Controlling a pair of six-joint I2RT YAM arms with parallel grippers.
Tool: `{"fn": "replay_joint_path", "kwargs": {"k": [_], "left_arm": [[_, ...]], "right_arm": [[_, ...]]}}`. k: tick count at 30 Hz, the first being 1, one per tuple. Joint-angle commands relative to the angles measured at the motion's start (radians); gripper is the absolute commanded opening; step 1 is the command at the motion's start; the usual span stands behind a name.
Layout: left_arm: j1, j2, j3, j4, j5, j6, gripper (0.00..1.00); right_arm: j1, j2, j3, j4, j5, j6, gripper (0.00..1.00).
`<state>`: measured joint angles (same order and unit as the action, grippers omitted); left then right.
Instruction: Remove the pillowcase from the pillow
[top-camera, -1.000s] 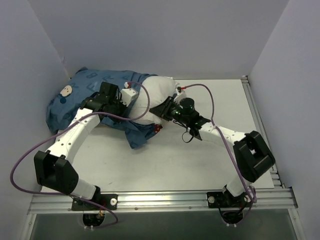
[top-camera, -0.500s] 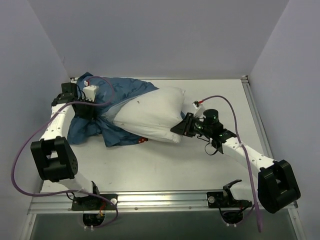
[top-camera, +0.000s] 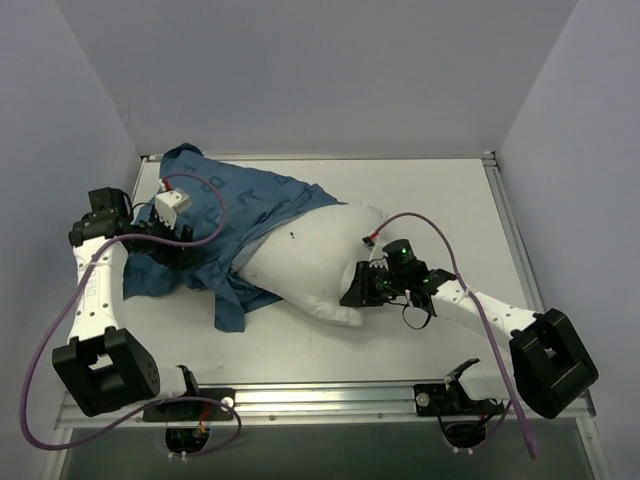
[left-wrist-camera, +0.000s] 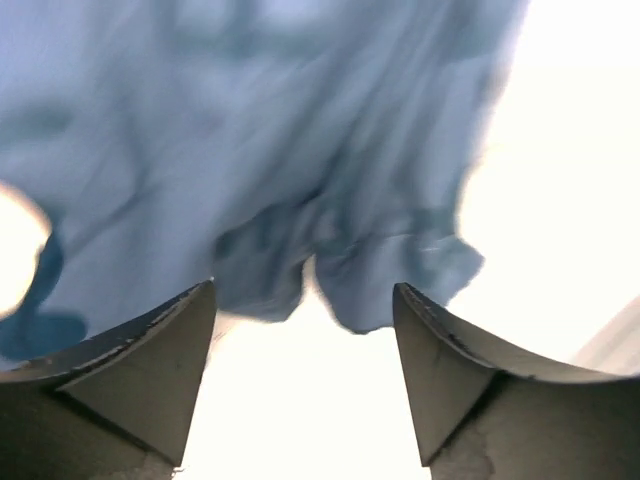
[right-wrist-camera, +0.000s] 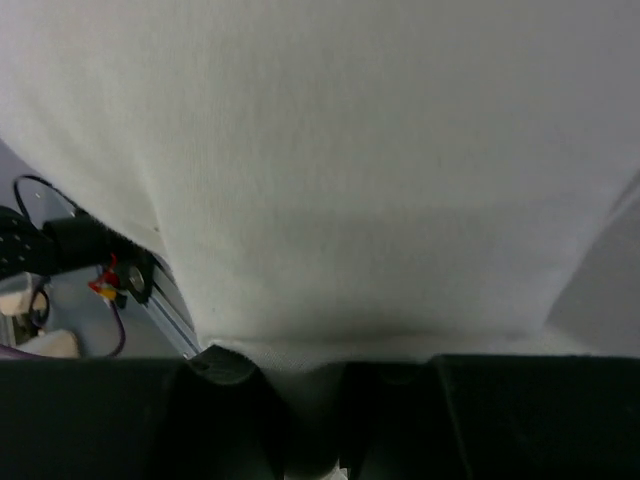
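1. Top view: more of the white pillow (top-camera: 305, 265) lies bare than half a second ago. The blue pillowcase (top-camera: 235, 200) bunches left, nearly off.
2. Left wrist: left gripper (left-wrist-camera: 304, 290) fingers spread wide, gripping nothing.
3. Right wrist: right gripper (right-wrist-camera: 320, 378) pinches the pillow's edge.

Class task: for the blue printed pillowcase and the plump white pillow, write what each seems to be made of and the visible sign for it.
Blue printed pillowcase: thin matte cloth, perhaps cotton; it lies limp in soft folds and creases. Plump white pillow: matte white fabric shell over a soft filling, probably fibre, though the filling is hidden; it bulges roundly and shows no shine.
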<state>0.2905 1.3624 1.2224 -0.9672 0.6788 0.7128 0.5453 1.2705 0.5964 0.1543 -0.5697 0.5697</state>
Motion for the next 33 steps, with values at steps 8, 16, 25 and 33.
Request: {"fn": "replay_joint_path", "kwargs": {"k": [8,16,25,33], "left_arm": [[-0.453,0.03,0.316,0.1,0.003,-0.271,0.8],[-0.818,0.418,0.652,0.185,-0.444,-0.371,0.83],[-0.869,0.705,0.894,0.148,-0.531,-0.426,0.63],[-0.85,0.751,0.931,0.15,-0.648,-0.446,0.02]], "right_arm": [[0.152,0.065,0.072,-0.274,0.117,-0.179,0.0],[0.228,0.102,0.005,-0.187,0.149,-0.137,0.0],[0.234,0.093,-0.032,-0.165,0.146,-0.108,0.0],[0.234,0.035,-0.046,-0.186,0.166,-0.088,0.0]]}}
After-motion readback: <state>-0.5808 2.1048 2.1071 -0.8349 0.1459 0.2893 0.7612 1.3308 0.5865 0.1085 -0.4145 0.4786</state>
